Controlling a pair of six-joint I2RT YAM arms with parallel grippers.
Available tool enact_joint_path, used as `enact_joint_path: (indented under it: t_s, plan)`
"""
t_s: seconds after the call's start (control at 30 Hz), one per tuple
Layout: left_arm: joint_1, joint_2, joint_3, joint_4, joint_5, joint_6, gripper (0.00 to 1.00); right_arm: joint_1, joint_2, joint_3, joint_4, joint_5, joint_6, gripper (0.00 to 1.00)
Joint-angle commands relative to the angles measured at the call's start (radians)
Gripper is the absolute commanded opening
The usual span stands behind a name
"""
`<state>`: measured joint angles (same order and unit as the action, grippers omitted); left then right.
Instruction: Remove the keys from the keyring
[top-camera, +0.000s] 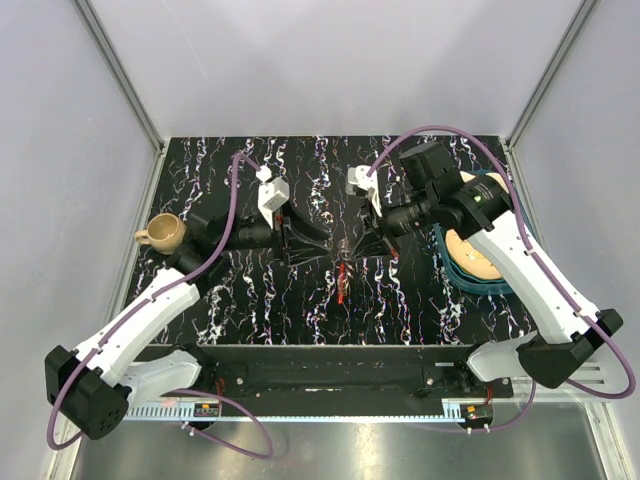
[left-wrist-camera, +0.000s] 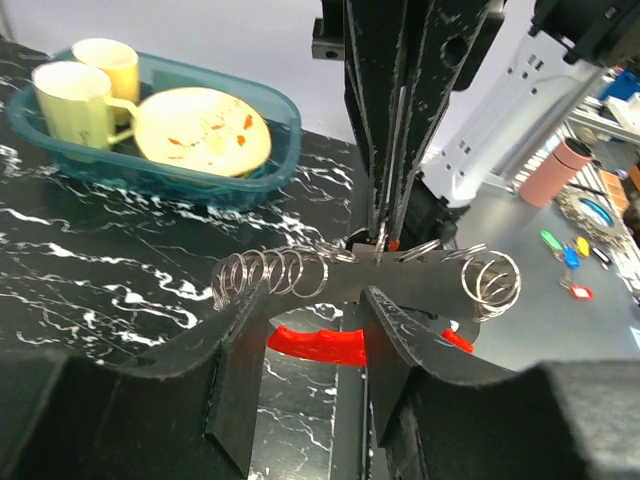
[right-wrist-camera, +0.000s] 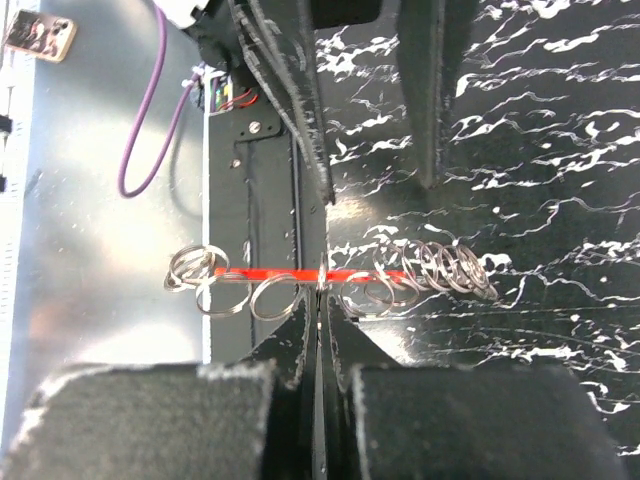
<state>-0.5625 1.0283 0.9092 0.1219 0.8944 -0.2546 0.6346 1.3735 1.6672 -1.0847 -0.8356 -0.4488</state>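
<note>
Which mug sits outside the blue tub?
The tan mug, alone at the top view's left; the two yellow cups sit inside the tub.

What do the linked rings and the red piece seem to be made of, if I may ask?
The linked rings: thin metal wire, probably steel, polished, glinting silvery. The red piece: likely plastic, glossy, uniformly bright; coated metal is possible.
</note>
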Motion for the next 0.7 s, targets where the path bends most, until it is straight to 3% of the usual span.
enact_joint_path:
  t_s: [0.0, 0.67]
  plan:
    - [0.000, 0.045, 0.063, 0.041, 0.135, -0.031, 0.44, 0.002, 0.009, 0.039, -0.047, -0.085, -0.018, 0.00]
    - [-0.060, 0.127, 0.141, -0.077, 0.138, 0.055, 0.39, 0.002, 0.055, 0.029, -0.001, -0.103, 0.015, 0.00]
